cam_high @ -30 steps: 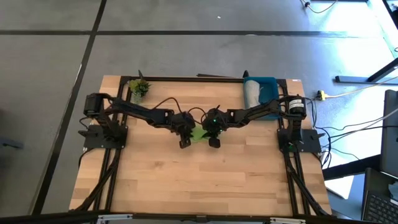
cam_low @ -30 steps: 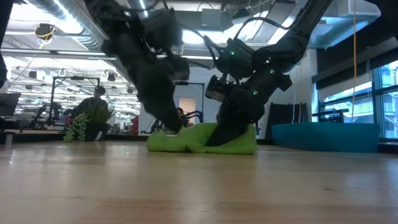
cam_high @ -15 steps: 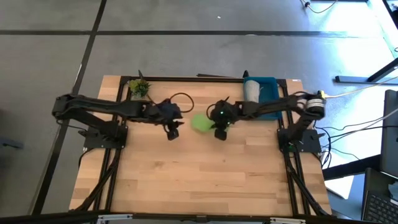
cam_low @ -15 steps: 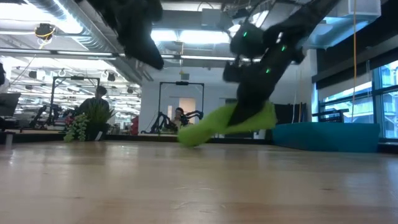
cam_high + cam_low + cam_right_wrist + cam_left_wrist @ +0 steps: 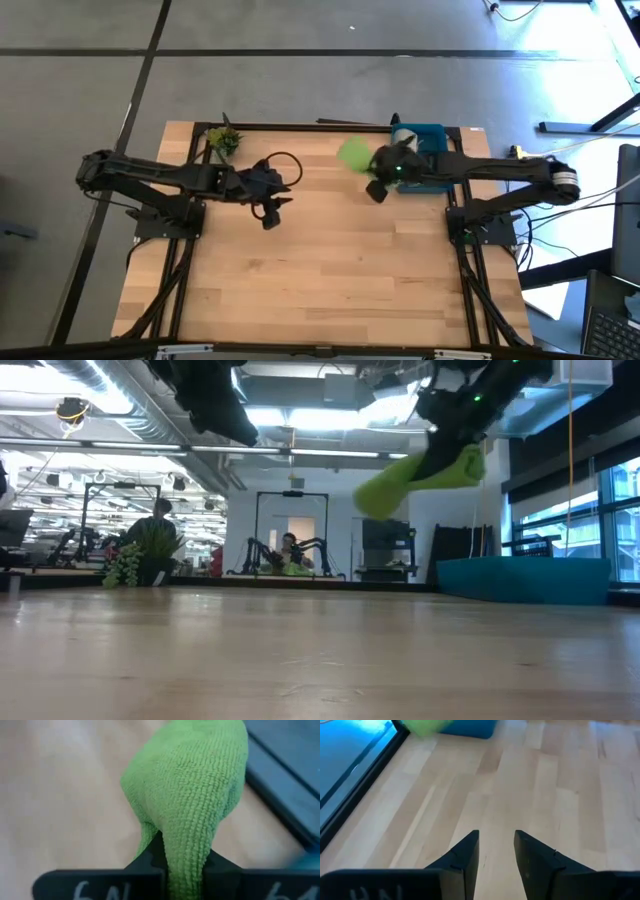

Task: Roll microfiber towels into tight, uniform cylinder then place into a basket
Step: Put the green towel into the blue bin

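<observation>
The green microfiber towel (image 5: pixel 353 154) is rolled into a soft, lumpy bundle and hangs in the air well above the desk (image 5: pixel 320 280), pinched in the right gripper (image 5: pixel 379 187). Its free end droops a little and points away from the gripper. It is just beside the basket (image 5: pixel 432 135), a blue low-walled tray at the desk's far right corner. The light grey towel (image 5: pixel 405 148) lies rolled as a cylinder inside the basket, along its left wall.

No text reads whole anywhere — only cut-off white marks.
</observation>
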`<act>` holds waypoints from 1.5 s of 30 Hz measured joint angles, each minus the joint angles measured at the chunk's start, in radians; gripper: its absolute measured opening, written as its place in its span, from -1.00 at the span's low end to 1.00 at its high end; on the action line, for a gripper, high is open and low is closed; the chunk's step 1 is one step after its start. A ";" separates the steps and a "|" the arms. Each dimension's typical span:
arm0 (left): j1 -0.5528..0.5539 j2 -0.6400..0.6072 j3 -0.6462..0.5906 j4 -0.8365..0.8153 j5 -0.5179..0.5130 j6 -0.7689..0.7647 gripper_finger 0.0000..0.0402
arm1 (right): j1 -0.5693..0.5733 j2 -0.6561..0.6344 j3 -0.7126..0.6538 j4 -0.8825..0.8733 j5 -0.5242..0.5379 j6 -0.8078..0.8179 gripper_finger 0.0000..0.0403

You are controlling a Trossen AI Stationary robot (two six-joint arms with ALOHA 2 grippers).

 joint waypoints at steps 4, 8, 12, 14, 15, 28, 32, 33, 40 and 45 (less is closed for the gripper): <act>-0.006 0.001 0.000 0.002 0.000 0.000 -0.42 | 0.000 -0.084 0.001 -0.161 0.200 0.185 -0.88; -0.006 0.001 0.000 0.002 -0.001 0.017 -0.42 | -0.001 -0.136 0.001 -0.358 0.320 0.386 -0.88; -0.006 0.001 0.000 0.002 -0.002 0.049 -0.43 | -0.006 -0.152 -0.016 -0.496 0.402 0.537 -0.88; -0.006 0.001 0.000 0.002 -0.003 0.052 -0.42 | -0.025 -0.152 -0.039 -0.522 0.429 0.586 -0.88; -0.006 0.001 0.000 0.002 -0.003 0.052 -0.42 | -0.039 -0.152 -0.051 -0.520 0.434 0.600 -0.88; -0.006 0.001 0.000 0.002 -0.003 0.053 -0.42 | -0.345 -0.152 -0.265 -0.259 0.362 0.366 -0.88; -0.006 0.001 0.000 0.002 -0.003 0.052 -0.43 | -0.424 -0.148 -0.329 -0.117 0.295 0.291 -0.88; -0.006 0.001 0.000 0.002 -0.003 0.052 -0.43 | -0.444 -0.148 -0.347 -0.103 0.277 0.286 -0.88; -0.006 0.001 -0.001 0.003 -0.003 0.052 -0.43 | -0.548 -0.147 -0.466 0.052 0.163 0.240 -0.88; -0.006 0.001 -0.001 0.003 -0.003 0.052 -0.43 | -0.584 -0.147 -0.498 0.107 0.113 0.226 -0.88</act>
